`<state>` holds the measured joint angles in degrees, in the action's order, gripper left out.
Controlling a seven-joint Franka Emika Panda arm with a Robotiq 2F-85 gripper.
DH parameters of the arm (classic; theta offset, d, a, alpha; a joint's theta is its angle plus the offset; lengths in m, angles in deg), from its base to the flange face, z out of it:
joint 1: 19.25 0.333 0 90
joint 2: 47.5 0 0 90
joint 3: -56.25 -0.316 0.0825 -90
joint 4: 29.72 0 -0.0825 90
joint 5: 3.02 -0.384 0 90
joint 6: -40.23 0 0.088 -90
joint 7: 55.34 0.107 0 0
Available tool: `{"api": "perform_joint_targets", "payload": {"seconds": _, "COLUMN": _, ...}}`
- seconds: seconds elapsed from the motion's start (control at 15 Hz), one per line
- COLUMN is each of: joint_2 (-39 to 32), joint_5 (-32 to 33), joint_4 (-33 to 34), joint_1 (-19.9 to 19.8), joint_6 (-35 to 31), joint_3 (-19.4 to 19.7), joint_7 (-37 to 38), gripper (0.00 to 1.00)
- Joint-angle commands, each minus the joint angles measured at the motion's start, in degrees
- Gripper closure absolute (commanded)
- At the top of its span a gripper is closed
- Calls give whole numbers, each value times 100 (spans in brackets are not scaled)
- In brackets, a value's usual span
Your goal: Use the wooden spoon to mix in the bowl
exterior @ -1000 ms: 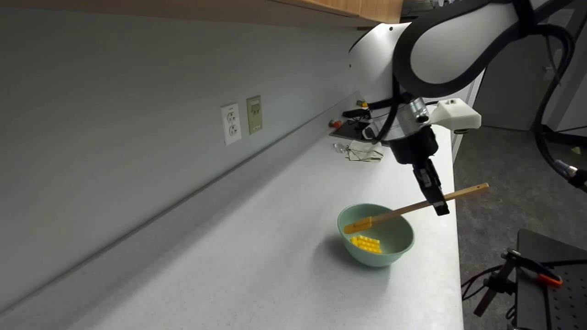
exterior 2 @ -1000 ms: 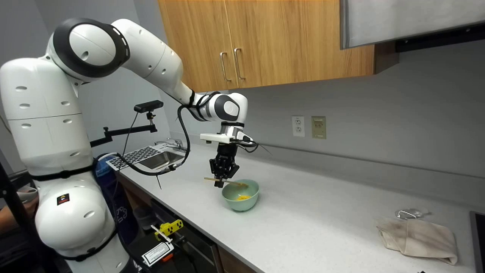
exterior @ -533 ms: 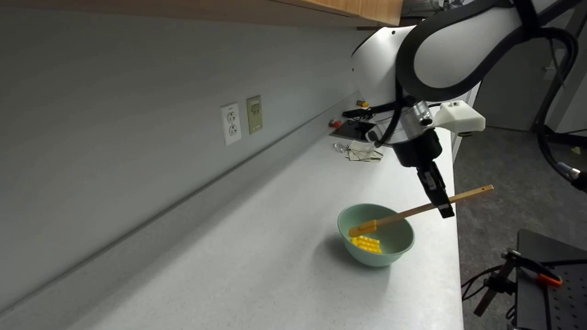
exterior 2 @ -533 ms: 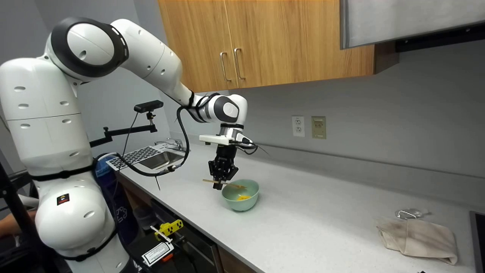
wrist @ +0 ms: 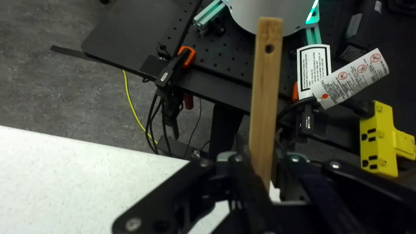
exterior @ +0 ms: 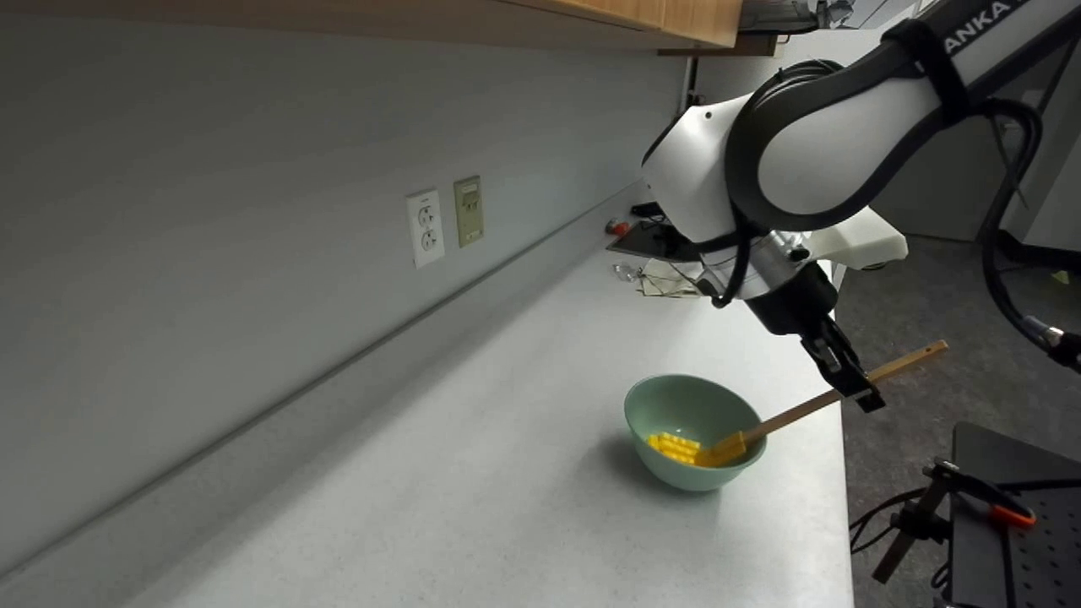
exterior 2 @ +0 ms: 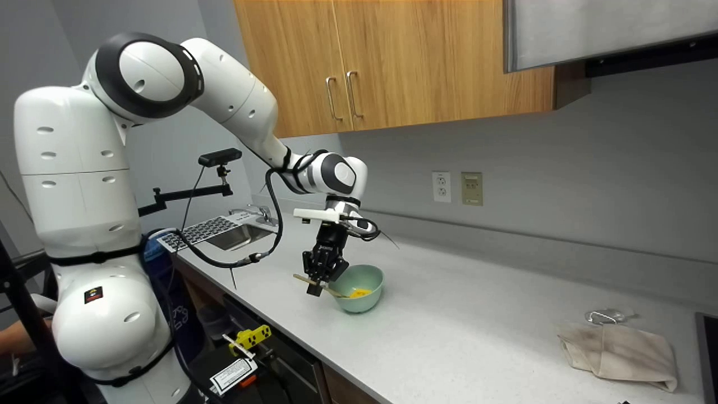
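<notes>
Have gripper point(exterior: 861, 392) clamped on upper handle of wooden spoon point(exterior: 806, 411), at right in an exterior view. Slanting into bowl point(exterior: 692, 405), lower right of centre, with head beside yellow contents point(exterior: 673, 446), maybe touching.

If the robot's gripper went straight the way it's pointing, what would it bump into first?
Perhaps the counter's edge: in an exterior view the gripper slants down toward it. But it might just miss, heading for the floor, which the wrist view shows beyond the edge. Depth is unclear.
</notes>
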<state>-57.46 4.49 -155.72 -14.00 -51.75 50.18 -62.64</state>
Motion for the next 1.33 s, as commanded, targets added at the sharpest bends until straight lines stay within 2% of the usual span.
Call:
{"api": "perform_joint_targets", "payload": {"seconds": 0.0, "joint_2": -177, "joint_5": 151, "joint_4": 126, "joint_1": 20, "joint_6": 357, "joint_3": 20, "joint_7": 13, "gripper": 96}}
{"api": "perform_joint_targets", "payload": {"seconds": 0.87, "joint_2": -636, "joint_5": -260, "joint_4": 706, "joint_1": -48, "joint_6": -39, "joint_3": 49, "joint_7": 162, "gripper": 96}}
{"api": "perform_joint_targets", "payload": {"seconds": 1.27, "joint_2": -568, "joint_5": -438, "joint_4": 618, "joint_1": -142, "joint_6": -487, "joint_3": 185, "joint_7": 158, "gripper": 96}}
